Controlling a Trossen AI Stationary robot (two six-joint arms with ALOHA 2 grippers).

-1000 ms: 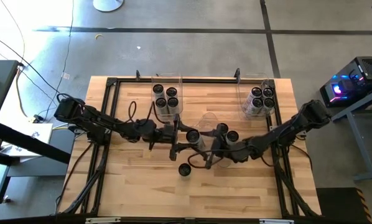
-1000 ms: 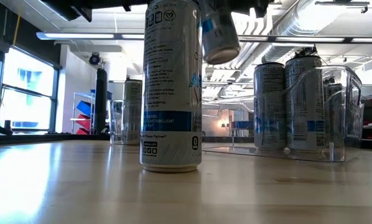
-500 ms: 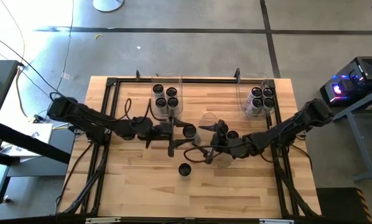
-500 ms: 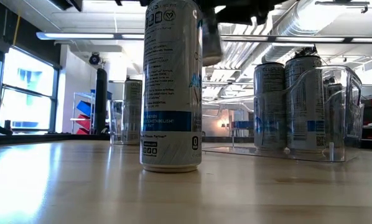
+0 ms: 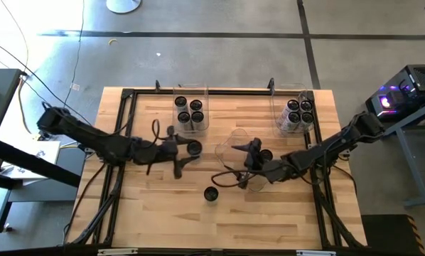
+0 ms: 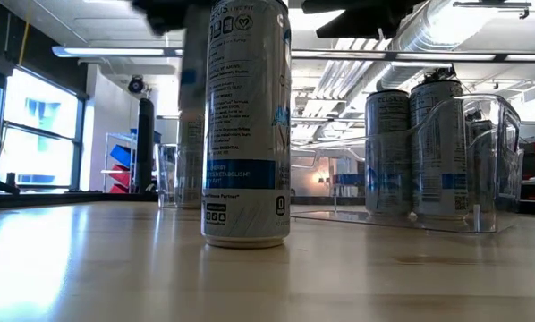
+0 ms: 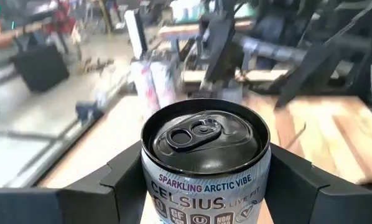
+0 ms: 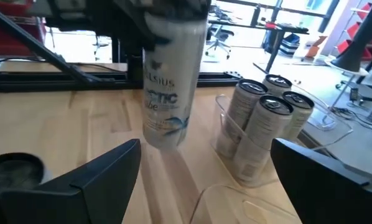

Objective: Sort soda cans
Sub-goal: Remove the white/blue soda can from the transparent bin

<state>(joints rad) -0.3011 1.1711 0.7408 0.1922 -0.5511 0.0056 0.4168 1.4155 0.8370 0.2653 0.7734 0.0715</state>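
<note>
left hand [image 7: 204, 186] grips one can [image 7: 204, 155] reading "celsius sparkling arctic vibe"; right hand [image 8: 198, 180] spread wide, empty; four cans [image 5: 189, 110] each in the left and right bins, one [image 5: 211, 193] alone on the surface.

A lab: concrete floor [image 5: 198, 57], exposed ceiling ducts [image 6: 446, 40].

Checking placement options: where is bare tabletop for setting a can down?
Free: the near strip either side of the lone can, and the wood between the left bin and right bin. Crowded: mid-table, around both end effectors and the empty bin.
</note>
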